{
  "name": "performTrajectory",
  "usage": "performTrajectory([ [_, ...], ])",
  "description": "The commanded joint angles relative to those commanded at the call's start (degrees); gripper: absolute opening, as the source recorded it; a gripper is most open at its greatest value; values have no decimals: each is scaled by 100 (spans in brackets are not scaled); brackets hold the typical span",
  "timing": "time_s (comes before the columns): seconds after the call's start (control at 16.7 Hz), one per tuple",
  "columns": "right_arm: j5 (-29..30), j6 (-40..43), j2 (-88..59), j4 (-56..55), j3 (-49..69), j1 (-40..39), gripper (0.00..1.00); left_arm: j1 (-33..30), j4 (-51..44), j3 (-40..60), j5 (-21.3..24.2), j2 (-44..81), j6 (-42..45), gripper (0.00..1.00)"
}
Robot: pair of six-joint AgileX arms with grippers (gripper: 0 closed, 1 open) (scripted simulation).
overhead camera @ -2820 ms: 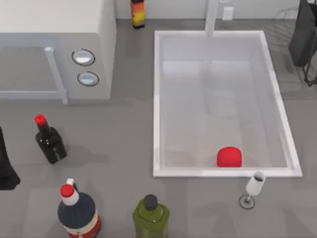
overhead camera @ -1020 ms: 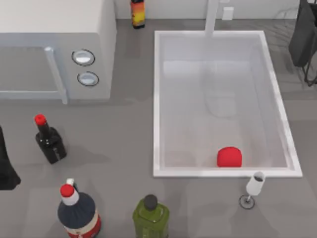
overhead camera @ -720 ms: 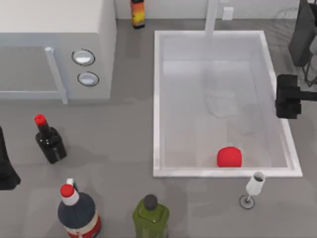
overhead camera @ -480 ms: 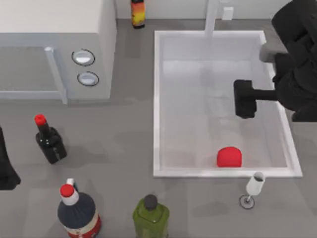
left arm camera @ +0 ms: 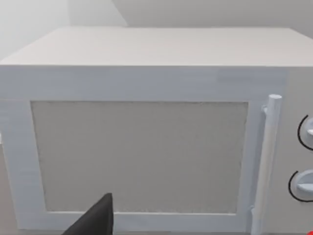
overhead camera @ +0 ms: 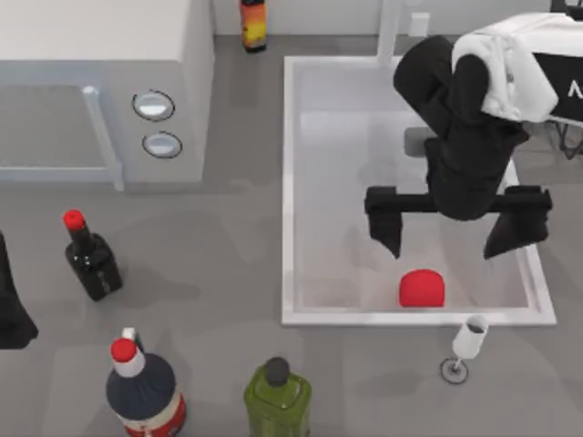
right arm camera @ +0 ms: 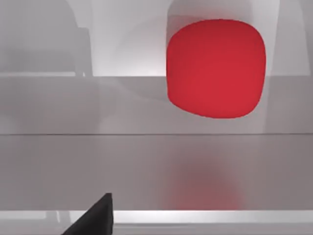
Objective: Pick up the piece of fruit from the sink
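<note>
Above the sink, the wide-spread right gripper should be lowered squarely over the piece of fruit near the front wall before being closed.

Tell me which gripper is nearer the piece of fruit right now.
Right. The right gripper hangs open over the sink, just behind the piece of fruit; the left gripper sits parked at the table's far left edge.

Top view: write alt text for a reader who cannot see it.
The right gripper hangs open over the white sink, its fingers spread above the red piece of fruit lying by the near wall. Left of the sink stand a white microwave and several bottles; a wine glass stands just outside the sink's near rim.
</note>
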State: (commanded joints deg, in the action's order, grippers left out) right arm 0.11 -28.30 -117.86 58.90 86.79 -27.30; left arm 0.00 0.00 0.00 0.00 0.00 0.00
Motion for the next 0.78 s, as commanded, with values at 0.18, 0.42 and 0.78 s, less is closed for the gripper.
performTrajectory([
  [0.18, 0, -1, -4, 2, 3, -1, 100, 0, 0, 0, 0, 0, 0, 100],
  [0.42, -1, 4, -57, -99, -55, 27, 100, 0, 0, 0, 0, 0, 0, 100],
  [0.78, 8, -17, -972, -1639, -607, 6, 100, 0, 0, 0, 0, 0, 0, 100],
])
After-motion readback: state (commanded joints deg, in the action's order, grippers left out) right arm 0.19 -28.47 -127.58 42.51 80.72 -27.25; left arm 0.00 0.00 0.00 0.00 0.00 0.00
